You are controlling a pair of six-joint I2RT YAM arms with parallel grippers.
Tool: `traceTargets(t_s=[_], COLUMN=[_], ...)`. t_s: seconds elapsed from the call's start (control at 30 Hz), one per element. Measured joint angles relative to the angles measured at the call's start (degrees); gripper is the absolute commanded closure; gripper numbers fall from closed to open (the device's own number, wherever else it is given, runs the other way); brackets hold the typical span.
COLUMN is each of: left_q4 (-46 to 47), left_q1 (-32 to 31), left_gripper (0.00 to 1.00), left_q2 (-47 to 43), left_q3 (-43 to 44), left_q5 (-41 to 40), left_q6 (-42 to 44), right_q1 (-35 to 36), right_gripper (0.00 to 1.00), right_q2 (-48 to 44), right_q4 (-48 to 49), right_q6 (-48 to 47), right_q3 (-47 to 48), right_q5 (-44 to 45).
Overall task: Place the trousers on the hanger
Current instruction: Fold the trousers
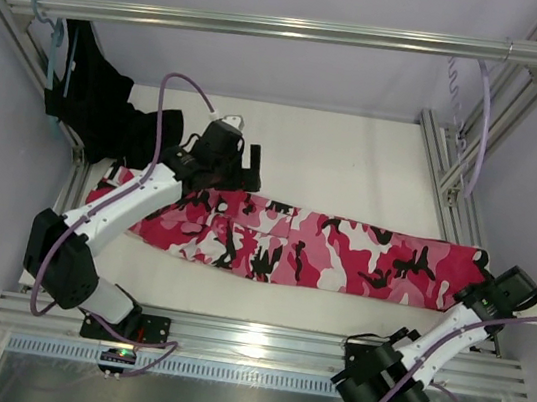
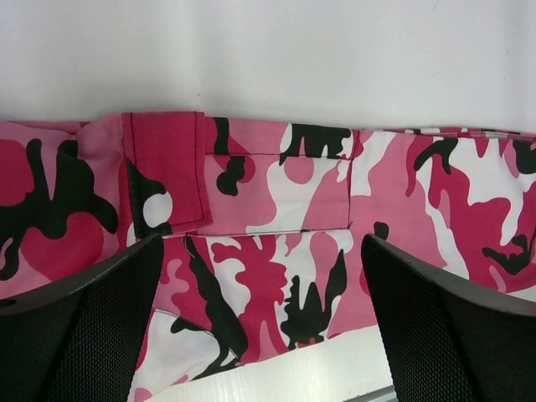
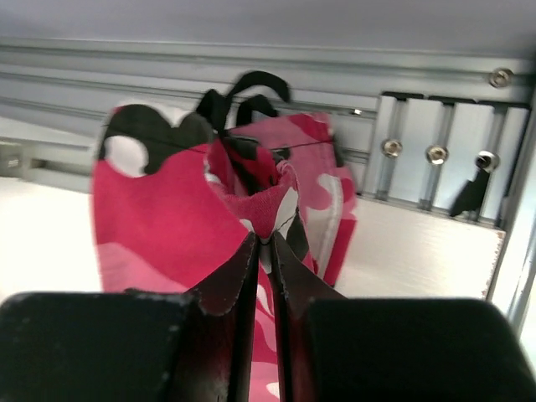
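Gripping a bunched fold of cuff, our right gripper (image 3: 266, 239) has its fingers pinched nearly together on the cloth at the right end of the trousers (image 1: 322, 249). The trousers lie stretched flat across the white table (image 1: 355, 163). Our left gripper (image 2: 264, 310) hovers over the waist end with its jaws wide apart, holding nothing.

We judge the task to be at its opening step, taking hold of the garment, with nothing yet on the hanger (image 1: 483, 122). We take the hanger to be the thin lilac shape dangling from the rail (image 1: 275, 25) at far right, though it is too slight to be sure.

The next move seems to call for the left jaws to drop and close on the waistband. Both ends could then rise together and the length be draped over the hanger's bar.

A black garment (image 1: 91, 104) on a teal hanger (image 1: 50, 27) hangs at far left, close to the left arm. Frame posts crowd the right gripper. The long, limp legs may sag or snag on the way across.
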Motion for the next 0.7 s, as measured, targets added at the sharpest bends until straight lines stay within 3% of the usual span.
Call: traceTargets(t_s=[0.03,0.1,0.17,0.2,0.23,0.43,0.7], left_q4=[-0.02,-0.2,-0.17,-0.17,-0.17,-0.15,-0.94], left_q1=[0.0,0.0,0.0,0.0,0.0,0.0,0.0], left_gripper=[0.0,0.0,0.0,0.0,0.0,0.0,0.0], left_q2=[-0.11,-0.22,-0.22,-0.22,-0.22,-0.22,2.4], left_q3=[-0.2,-0.31,-0.31,-0.31,-0.31,-0.31,3.19], left_q5=[-0.02,-0.02,-0.02,-0.02,-0.02,0.44,1.31], left_q6=[0.09,0.35,0.7,0.74,0.74,0.68,0.76], right_q1=[-0.24,-0.96,-2.1,-2.95,-4.2,-13.92,-16.85], right_gripper=[0.86,0.72,0.51,0.32,0.25,0.15,0.13], right_q2=[1.66,4.74,6.69,7.63,8.52,14.47,14.38], right_q4=[0.17,0.26,0.76,1.22,2.29,7.76,17.4], right_q6=[0.0,0.15,0.44,0.72,0.92,0.15,2.56], right_q3=[0.0,-0.13,-0.48,-0.74,-1.29,-5.81,-10.62], right_q5=[0.5,1.27,1.49,1.4,0.96,-6.23,-10.99])
